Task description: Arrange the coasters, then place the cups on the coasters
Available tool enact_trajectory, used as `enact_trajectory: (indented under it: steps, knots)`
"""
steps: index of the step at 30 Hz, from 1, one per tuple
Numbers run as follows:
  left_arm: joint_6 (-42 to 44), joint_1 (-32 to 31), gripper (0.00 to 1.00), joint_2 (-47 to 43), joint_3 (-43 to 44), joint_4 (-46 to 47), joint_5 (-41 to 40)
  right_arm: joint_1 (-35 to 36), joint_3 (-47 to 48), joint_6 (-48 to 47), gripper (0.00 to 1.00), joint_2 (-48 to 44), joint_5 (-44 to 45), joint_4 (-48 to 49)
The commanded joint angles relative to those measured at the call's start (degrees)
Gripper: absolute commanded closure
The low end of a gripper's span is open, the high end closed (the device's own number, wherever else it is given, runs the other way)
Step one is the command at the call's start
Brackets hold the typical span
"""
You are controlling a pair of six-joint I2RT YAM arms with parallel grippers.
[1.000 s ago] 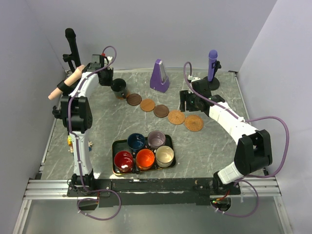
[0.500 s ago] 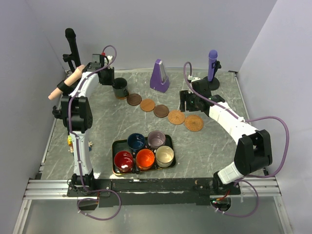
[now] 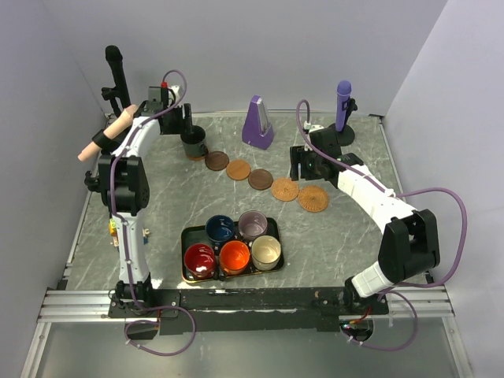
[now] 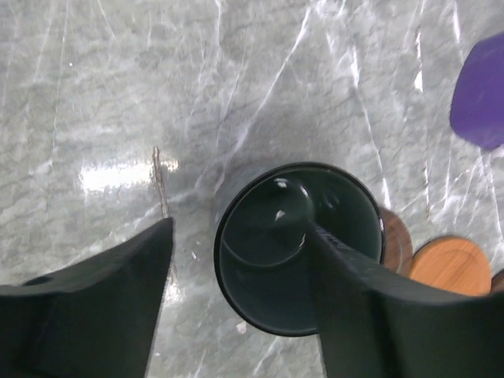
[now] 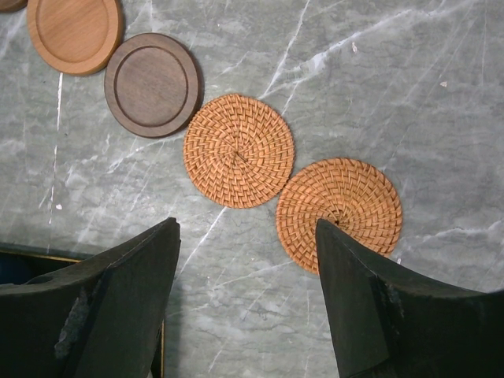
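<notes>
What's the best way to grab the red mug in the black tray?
Probably its left rim wall, straddled from straight above: the glossy red mug stands upright and open, orange mug close on its right, navy mug behind.

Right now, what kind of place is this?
Probably a robot test booth: plain walls around a marble-look table, left arm and right arm bolted to a metal rail.

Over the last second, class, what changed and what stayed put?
The left gripper opened, letting go of the dark cup, which now stands on the end coaster. The right gripper, the five bare coasters and the tray of cups stayed put.
</notes>
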Motion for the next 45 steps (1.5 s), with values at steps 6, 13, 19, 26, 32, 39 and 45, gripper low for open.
enact_trajectory:
  steps: [6,13,19,26,32,39,45]
  knots:
    - [-8.19,-1.96,0.11,-11.8,-10.04,9.69,-0.32,0.49,-0.64,0.28,0.23,-2.13,-0.81,1.23]
    - [-10.92,-7.67,0.06,-14.53,-13.38,8.38,-10.51,0.57,-1.61,0.8,0.23,-2.3,-1.42,2.11]
    - [-10.04,-11.98,0.05,-12.34,-11.81,5.75,-18.51,0.57,-2.49,0.98,0.22,-2.83,-1.51,2.64]
    - [-10.48,-14.35,0.08,-10.92,-10.13,1.08,-28.44,0.57,-3.1,1.16,0.22,-3.27,-1.16,2.99]
    - [-13.02,-15.59,0.27,-12.15,-13.3,1.35,-31.7,0.57,-2.58,1.07,0.22,-2.66,-1.51,3.25]
    - [-15.4,-16.38,0.34,-11.1,-13.48,0.38,-33.11,0.57,-2.58,0.98,0.22,-2.3,-1.77,3.43]
    - [-15.14,-16.47,0.38,-10.14,-13.83,0.55,-33.99,0.57,-2.49,1.07,0.22,-2.22,-1.77,3.43]
